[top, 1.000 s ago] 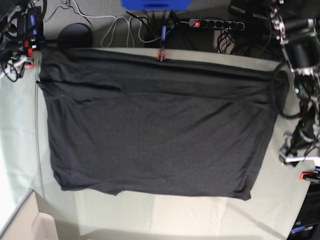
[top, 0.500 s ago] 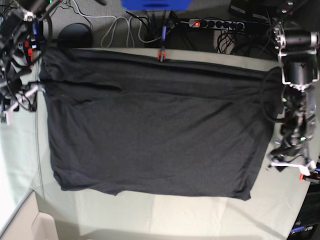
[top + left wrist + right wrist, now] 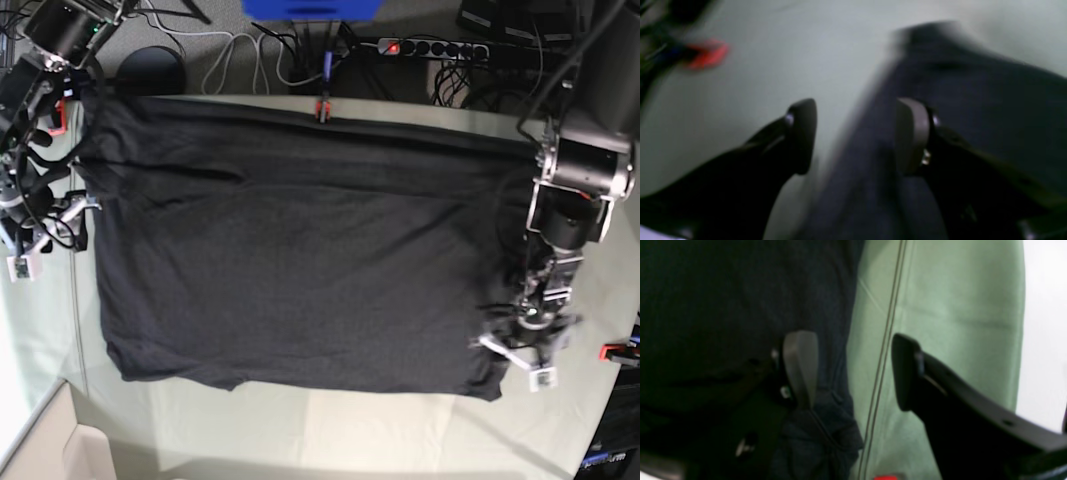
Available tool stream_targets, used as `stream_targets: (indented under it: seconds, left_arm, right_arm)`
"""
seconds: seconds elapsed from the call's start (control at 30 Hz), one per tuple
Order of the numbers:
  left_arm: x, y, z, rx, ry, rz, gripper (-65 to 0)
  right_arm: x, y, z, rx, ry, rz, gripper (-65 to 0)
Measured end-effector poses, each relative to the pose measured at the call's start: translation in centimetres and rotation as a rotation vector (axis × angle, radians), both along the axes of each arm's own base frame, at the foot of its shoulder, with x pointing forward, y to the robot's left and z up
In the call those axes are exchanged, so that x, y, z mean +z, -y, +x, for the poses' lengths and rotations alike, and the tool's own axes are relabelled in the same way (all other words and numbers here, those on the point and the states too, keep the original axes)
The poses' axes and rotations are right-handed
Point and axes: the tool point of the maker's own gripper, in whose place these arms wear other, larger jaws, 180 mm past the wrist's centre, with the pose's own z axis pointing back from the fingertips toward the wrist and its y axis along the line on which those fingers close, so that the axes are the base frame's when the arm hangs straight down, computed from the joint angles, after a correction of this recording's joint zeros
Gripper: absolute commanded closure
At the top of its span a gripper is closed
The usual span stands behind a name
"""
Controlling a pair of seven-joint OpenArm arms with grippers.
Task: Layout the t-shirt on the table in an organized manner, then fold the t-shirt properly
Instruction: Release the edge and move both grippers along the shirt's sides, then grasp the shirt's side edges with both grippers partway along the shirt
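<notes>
T-shirt (image 3: 300, 250) spread flat, dark, covering most of table (image 3: 360, 425). Left gripper (image 3: 522, 355) low over shirt's edge near bottom corner, jaws parted, straddling hem; nothing pinched. Right gripper (image 3: 50, 230) at opposite edge, jaws apart, one finger (image 3: 800, 368) over fabric, other over bare cloth.

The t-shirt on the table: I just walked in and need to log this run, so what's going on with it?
A two-armed robot is working on the t-shirt, which lies spread flat on the table. The left gripper and the right gripper are both open, each straddling a side edge of the shirt. Neither has closed on the fabric yet; no fold is made.
</notes>
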Motion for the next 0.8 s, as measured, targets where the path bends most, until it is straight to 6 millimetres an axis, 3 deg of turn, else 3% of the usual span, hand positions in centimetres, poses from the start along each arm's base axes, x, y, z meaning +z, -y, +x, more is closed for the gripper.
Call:
stream_targets:
  seconds: [0.17,0.43,0.6,0.8]
  left_arm:
    - [-1.2,3.4,-0.1,-0.056,-0.011,-0.05,-35.7]
    - [-3.3,0.2,-2.6,-0.008,-0.055,-0.01,-35.7]
    - [-4.4,-0.9,-4.1,0.0,-0.066,0.007,-35.7]
    - [-4.3,-1.3,-4.3,0.002,-0.065,0.013,-35.7]
  right_arm:
    - [0.0,0.0,0.0,0.0,0.001,0.0,-35.3]
    - [0.0,0.1,0.0,-0.002,0.0,-0.001,-35.4]
    - [0.0,0.1,-0.1,-0.002,-0.001,-0.001,-35.3]
    - [0.0,0.0,0.0,-0.001,0.001,0.0,-35.3]
